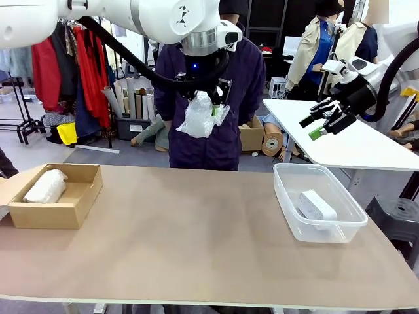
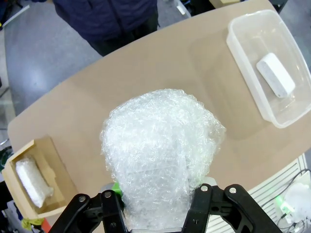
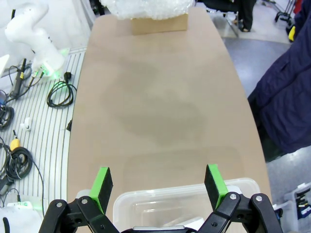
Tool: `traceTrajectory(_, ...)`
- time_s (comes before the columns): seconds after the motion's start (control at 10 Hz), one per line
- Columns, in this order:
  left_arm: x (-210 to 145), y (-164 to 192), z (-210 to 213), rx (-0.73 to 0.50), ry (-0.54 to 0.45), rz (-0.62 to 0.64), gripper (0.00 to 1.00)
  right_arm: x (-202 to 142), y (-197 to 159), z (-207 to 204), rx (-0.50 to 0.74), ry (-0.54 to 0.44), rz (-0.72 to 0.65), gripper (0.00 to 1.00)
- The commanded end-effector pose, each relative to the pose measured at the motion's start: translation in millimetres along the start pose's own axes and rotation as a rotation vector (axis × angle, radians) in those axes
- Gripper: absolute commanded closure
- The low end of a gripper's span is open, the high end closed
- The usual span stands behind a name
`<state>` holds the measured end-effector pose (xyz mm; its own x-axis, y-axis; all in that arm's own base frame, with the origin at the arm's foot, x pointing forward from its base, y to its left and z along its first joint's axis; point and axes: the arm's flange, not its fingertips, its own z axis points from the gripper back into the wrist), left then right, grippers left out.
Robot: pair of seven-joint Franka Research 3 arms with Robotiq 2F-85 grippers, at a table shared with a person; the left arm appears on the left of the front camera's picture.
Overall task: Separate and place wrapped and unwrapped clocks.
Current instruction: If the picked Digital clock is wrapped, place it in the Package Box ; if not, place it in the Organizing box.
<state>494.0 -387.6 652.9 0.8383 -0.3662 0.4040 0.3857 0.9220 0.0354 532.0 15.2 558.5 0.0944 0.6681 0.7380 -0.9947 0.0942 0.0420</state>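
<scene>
High over the middle of the table, my left gripper is shut on a wrapped clock, a lump in bubble wrap that bulges out between the fingers. A second wrapped clock lies in the brown cardboard box at the left. The unwrapped clock, a smooth white block, lies in the clear tub at the right. My right gripper hangs open above the tub, with nothing between its green pads.
A person in dark blue stands at the far edge, right behind the held clock. The brown tabletop stretches between box and tub. A white table stands behind at the right. Cables lie on the ribbed metal stand beside the table.
</scene>
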Motion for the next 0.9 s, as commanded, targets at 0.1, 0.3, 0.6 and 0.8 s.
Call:
traceTrajectory(0.1,1,1,6,-0.004,-0.009,0.003,1.00,2,0,1,0.002,-0.002,0.003,0.00)
traceTrajectory(0.3,1,1,6,-0.004,-0.009,0.003,1.00,2,0,1,0.002,-0.002,0.003,0.00)
traceTrajectory(0.6,1,1,6,-0.004,-0.009,0.003,1.00,2,0,1,0.002,-0.002,0.003,0.00)
traceTrajectory(0.8,-5,16,12,0.119,0.003,0.069,1.00,2,0,1,0.002,-0.002,0.003,0.00)
